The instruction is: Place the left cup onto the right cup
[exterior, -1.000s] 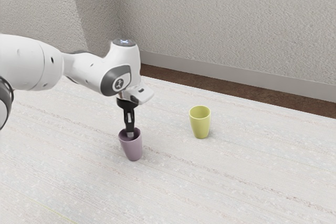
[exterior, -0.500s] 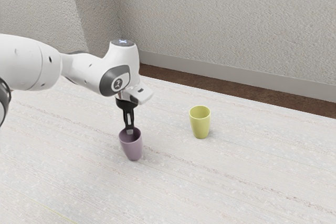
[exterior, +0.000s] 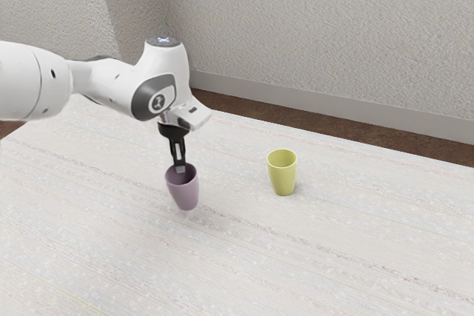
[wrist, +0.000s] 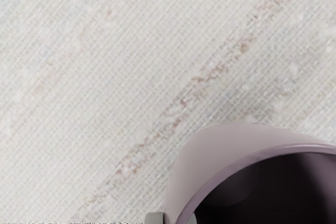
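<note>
While your gripper [exterior: 178, 171] is closed on the purple cup [exterior: 184, 190] at its rim, this cup hangs tilted just above the counter [exterior: 333, 257], apart from the yellow cup [exterior: 281, 173].

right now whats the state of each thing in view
gripper: shut on the purple cup's rim
purple cup: held, tilted, just off the table, mouth open upward
yellow cup: upright on the table, empty, untouched, standing apart
table: carries the yellow cup

left cup [exterior: 182, 188] just above table [exterior: 333, 257], right cup [exterior: 281, 172] apart toward exterior view's right
</note>
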You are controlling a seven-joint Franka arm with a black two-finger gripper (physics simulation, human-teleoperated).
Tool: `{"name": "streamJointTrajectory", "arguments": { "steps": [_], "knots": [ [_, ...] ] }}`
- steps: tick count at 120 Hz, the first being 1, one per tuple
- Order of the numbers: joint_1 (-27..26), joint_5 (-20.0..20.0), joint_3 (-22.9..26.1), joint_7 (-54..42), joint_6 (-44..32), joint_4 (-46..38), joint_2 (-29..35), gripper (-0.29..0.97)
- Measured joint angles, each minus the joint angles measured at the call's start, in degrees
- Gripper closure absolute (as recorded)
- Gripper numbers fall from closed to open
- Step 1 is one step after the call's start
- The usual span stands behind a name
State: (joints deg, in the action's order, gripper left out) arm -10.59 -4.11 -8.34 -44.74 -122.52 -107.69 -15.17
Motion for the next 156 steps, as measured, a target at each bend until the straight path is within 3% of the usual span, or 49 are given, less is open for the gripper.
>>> {"name": "streamJointTrajectory", "arguments": {
  "steps": [81,156],
  "knots": [
    [0.1,2.6,0.0,-0.2,8.3,16.0,-2.5,0.79],
    [-2.5,5.0,0.0,-1.1,10.8,23.4,-6.0,0.79]
  ]
}}
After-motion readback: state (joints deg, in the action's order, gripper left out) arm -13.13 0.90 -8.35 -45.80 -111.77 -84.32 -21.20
